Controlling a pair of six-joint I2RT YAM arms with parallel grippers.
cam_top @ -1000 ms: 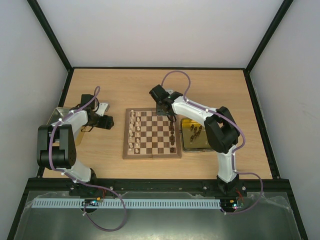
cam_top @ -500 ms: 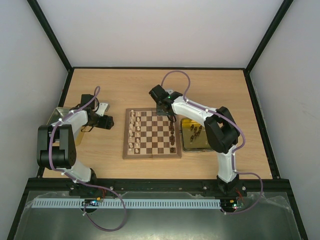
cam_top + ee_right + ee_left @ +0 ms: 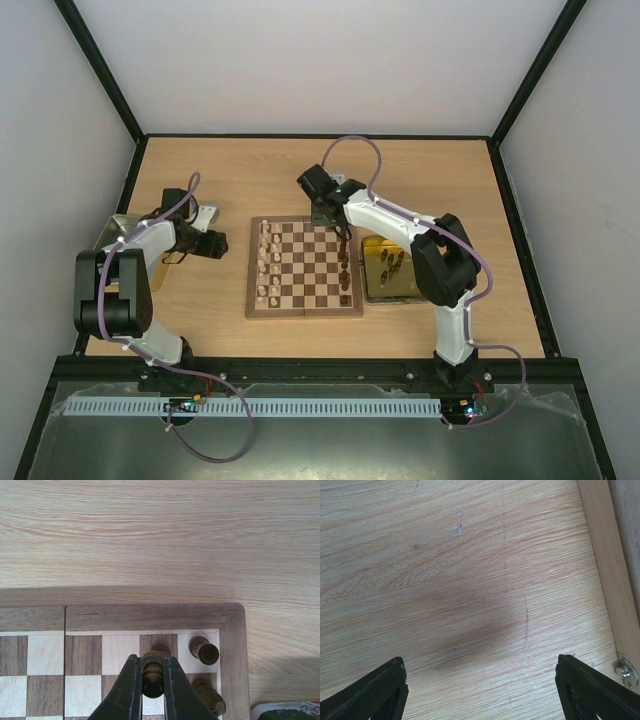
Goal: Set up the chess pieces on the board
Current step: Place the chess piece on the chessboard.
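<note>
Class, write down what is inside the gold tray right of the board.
Several dark brown pieces stand inside the tray; its right part is hidden under the right arm.

Lab cell: white walls (image 3: 320, 60), black frame (image 3: 103, 70).

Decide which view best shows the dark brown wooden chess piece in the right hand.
Right wrist: the dark brown wooden chess piece sits close up between the fingers of the right hand. Top external leaves it too small to tell; left wrist misses it.
</note>
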